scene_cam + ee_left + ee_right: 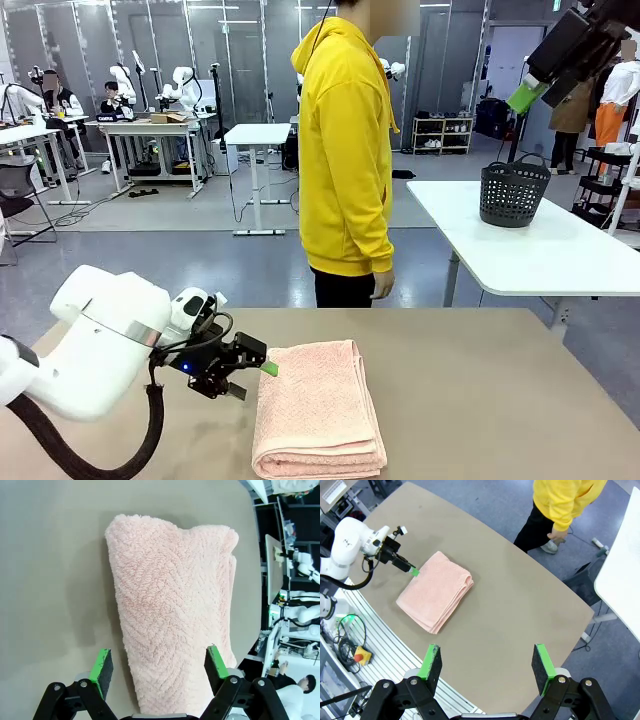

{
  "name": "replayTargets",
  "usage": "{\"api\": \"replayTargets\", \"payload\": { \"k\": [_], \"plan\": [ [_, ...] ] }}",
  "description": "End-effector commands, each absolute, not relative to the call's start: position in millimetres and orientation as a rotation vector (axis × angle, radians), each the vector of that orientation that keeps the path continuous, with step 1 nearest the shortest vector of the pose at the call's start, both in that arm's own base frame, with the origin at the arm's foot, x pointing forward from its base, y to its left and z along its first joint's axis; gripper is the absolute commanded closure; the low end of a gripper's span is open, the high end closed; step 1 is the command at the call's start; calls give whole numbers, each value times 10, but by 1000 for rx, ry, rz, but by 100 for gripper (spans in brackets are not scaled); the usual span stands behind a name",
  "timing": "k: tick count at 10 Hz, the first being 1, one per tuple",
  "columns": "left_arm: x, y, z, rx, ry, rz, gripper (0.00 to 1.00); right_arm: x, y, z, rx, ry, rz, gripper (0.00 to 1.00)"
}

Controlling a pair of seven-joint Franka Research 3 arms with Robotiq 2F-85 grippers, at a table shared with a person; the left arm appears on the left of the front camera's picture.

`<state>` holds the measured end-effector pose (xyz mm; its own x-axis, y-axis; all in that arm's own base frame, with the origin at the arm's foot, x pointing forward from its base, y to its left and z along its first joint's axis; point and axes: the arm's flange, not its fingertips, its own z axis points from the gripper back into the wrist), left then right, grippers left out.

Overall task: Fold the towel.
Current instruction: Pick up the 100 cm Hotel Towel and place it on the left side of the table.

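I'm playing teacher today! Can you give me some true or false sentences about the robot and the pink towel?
1. The towel lies folded on the table. True.
2. The left gripper is squeezing the towel. False: it is open beside the towel's edge.
3. The right gripper is open, high above the table. True.
4. The person is holding the towel. False: their hands are empty.
5. The basket sits on the towel. False: it's on another table.

Left end effector point(255, 378) low, fingers apart — right end effector point(487, 666) raised high, fingers apart
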<state>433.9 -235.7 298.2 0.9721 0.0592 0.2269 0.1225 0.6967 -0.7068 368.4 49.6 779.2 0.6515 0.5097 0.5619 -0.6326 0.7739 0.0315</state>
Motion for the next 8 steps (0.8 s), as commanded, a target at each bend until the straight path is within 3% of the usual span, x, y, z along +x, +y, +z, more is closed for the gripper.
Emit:
{"api": "replayTargets", "payload": {
  "k": [1,5,6,7,8],
  "plan": [
    [4391,-2468,2797,-865,-257,-47,6,3679,485,7809,234,-550,648,9],
    [4483,-2534,2626,-901,-247,-24,6,3679,485,7809,234,-550,648,9],
    [4496,-2543,2620,-901,-253,-23,48,3679,485,7809,234,-550,648,9],
    [4502,-2550,2627,-900,-238,-33,65,3679,485,7809,234,-550,648,9],
    [4501,-2531,2658,-918,-241,-35,100,3679,485,7809,234,-550,648,9]
  ]
}}
